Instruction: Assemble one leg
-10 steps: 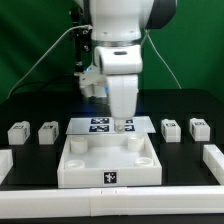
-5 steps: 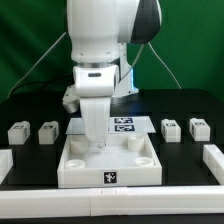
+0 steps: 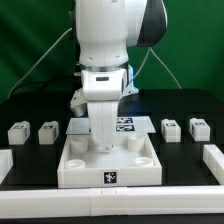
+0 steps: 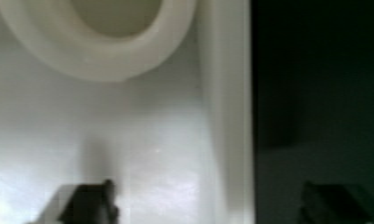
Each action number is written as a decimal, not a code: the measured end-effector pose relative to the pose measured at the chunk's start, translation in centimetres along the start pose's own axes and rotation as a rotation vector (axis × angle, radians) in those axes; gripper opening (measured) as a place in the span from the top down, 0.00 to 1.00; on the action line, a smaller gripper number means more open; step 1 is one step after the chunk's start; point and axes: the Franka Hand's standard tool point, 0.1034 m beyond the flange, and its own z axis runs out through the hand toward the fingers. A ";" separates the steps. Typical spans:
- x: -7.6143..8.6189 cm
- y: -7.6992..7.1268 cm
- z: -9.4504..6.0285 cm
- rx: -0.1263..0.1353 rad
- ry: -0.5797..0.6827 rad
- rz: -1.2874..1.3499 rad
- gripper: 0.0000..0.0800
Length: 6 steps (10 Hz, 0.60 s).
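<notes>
Arm: The white Panda arm [image 3: 105, 55] is filling the middle of the exterior view, reaching straight down over the rear of the tray.

Table: The black table [image 3: 30, 108] is carrying every loose part, with a green backdrop [image 3: 190, 45] rising behind it.

Tray: The large white tray [image 3: 108, 174] is lying at front centre, showing a square tag on its front wall. In the wrist view one of its round sockets [image 4: 113, 45] is showing just ahead of the fingers.

Marker board: The marker board [image 3: 127, 124] is peeking out behind the tray, partly hidden by the arm.

Gripper: The gripper [image 3: 103, 143] is hanging low over the tray's rear part, near the exterior view's middle. In the wrist view its dark fingertips [image 4: 81, 203] are standing wide apart with white tray surface and dark table between them, gripping nothing.

Legs: Four small white blocks are sitting on the table in a row behind the tray, two on each side of the arm, all well apart from the spread fingers. The inner left leg [image 3: 47, 131] and outer left leg [image 3: 17, 131] are lying to the exterior view's left. The inner right leg [image 3: 171, 128] and outer right leg [image 3: 199, 127] are lying to its right.
</notes>
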 end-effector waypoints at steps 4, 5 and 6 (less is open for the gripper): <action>0.0 0.1 0.0 -0.002 0.000 0.000 0.91; 0.0 0.2 -0.1 -0.008 0.000 0.001 0.92; 0.0 0.2 -0.1 -0.009 0.000 0.001 0.92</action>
